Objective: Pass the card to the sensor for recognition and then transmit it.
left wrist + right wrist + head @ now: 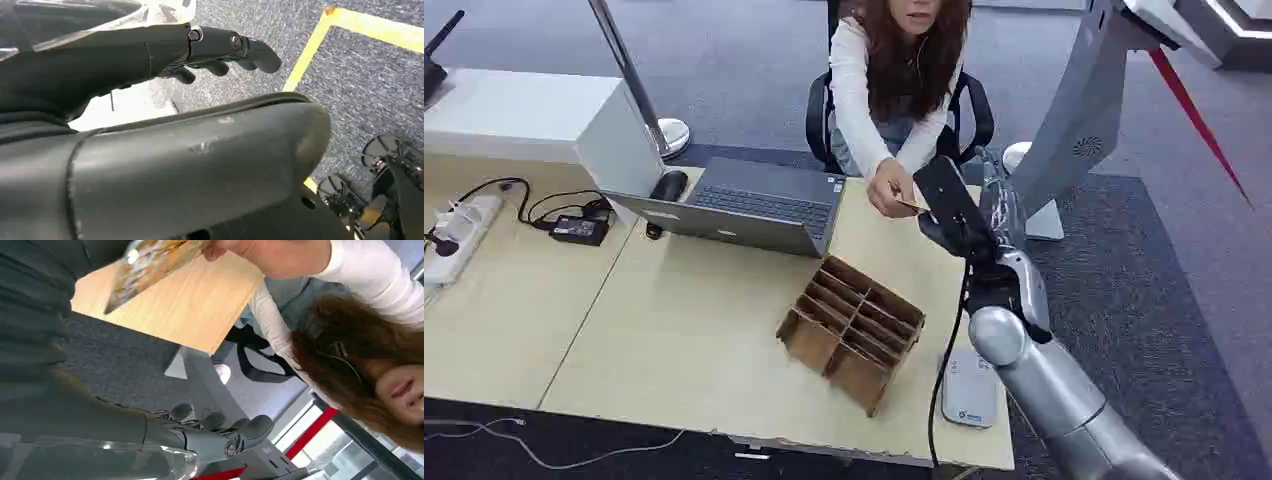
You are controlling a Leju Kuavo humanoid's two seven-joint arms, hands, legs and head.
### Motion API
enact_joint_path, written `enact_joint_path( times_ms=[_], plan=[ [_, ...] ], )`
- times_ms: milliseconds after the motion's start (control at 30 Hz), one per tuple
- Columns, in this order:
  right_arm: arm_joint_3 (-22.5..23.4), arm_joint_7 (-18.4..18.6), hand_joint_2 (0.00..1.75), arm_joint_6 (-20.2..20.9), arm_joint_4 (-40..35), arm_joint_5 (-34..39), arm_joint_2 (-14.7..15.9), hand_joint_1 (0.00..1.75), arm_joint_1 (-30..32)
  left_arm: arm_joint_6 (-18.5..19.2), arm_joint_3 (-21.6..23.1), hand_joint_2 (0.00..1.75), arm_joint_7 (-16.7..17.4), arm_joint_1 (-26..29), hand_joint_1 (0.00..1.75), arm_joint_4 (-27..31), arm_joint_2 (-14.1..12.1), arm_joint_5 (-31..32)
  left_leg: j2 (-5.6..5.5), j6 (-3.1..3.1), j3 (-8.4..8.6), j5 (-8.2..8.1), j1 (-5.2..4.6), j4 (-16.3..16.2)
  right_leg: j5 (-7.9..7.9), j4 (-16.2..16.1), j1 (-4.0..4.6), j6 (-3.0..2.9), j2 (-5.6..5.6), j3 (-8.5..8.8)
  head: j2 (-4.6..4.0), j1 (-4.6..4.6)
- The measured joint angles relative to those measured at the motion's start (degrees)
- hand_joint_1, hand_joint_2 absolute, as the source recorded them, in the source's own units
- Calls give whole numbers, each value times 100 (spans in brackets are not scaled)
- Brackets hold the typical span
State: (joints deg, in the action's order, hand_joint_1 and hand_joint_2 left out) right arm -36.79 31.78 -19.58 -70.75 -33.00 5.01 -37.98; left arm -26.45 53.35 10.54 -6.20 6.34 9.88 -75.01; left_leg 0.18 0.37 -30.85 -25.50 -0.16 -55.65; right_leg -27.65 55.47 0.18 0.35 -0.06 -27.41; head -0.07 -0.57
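Card is lying near-flat over the table's far right corner, long axis running person-to-robot, pinched by person's hand. Right hand is touching its near end; grip unclear. Left hand is hanging w/ fingers apart, holding nothing.

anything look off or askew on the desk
The brown cardboard divider box sits skewed to the light wooden desk edges, and the white sensor pad lies at the front edge. Nothing looks spilled or damaged.
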Motion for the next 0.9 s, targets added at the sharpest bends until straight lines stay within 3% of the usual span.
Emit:
enact_joint_path(
  times_ms=[167,200,533,733,900],
  plan=[
    [0,0,175,0,116,11,-7,0,0,-2,0,0,0,1,0,0,0,-9,0,0,0,0,0,0,0,0,0,0,0,1,0,0],
    [0,-9,175,-2,138,13,-15,175,0,-7,0,0,0,2,0,0,-2,-18,0,0,0,0,0,0,0,0,0,0,0,1,0,0],
    [-2,-140,175,-114,247,-72,-92,175,49,-138,-42,0,-225,20,0,0,-7,-289,1,0,0,0,1,0,0,0,0,0,0,-2,0,0],
    [20,-190,175,-206,173,-76,-85,175,187,-208,-48,0,-195,19,0,0,-4,-293,1,0,-1,0,0,0,0,0,-1,0,0,-3,0,0],
    [87,-837,175,-269,-188,153,-98,175,465,-256,-79,0,-393,31,0,0,0,-450,0,0,-2,-2,0,-2,-1,0,-1,0,2,-3,0,0]
  ],
)
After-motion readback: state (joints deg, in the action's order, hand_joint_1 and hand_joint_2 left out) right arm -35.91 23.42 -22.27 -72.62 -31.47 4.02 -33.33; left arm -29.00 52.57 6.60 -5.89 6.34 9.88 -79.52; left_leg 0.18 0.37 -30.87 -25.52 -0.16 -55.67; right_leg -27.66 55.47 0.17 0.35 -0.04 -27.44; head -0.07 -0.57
